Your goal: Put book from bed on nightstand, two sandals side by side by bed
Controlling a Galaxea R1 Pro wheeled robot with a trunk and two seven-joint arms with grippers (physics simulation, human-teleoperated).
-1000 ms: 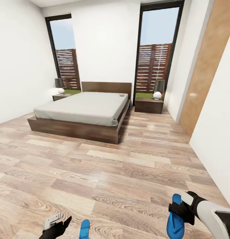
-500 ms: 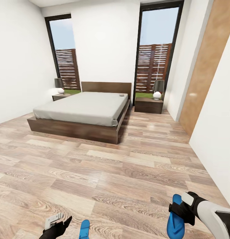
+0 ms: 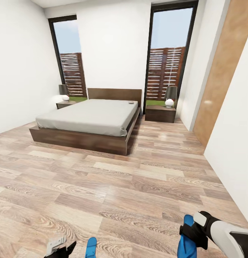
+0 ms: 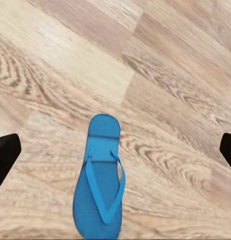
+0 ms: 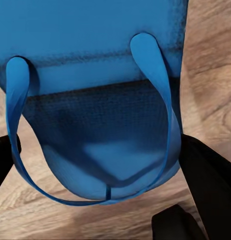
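Note:
The bed point(image 3: 91, 116) with its grey mattress stands across the room, and the book point(image 3: 131, 102) is a small dark patch near its headboard. A nightstand point(image 3: 160, 113) with a lamp sits right of the bed, another nightstand point(image 3: 66, 104) left of it. My right gripper point(image 3: 191, 231) is shut on one blue sandal point(image 3: 185, 242), whose sole and straps point(image 5: 95, 100) lie between the black fingers point(image 5: 210, 185). The other sandal point(image 3: 90, 247) lies flat on the floor point(image 4: 101, 182). My left gripper point(image 3: 64, 248) hovers above it, open, its fingertips point(image 4: 5, 155) far apart.
Light wooden floor point(image 3: 113, 186) stretches between me and the bed. A white wall point(image 3: 234, 125) and a tan wooden door panel point(image 3: 220, 75) run along the right. Two tall windows point(image 3: 168, 61) flank the headboard.
Both arms have sunk lower in the head view. The right gripper carried its sandal down with it. The sandal on the floor has not moved.

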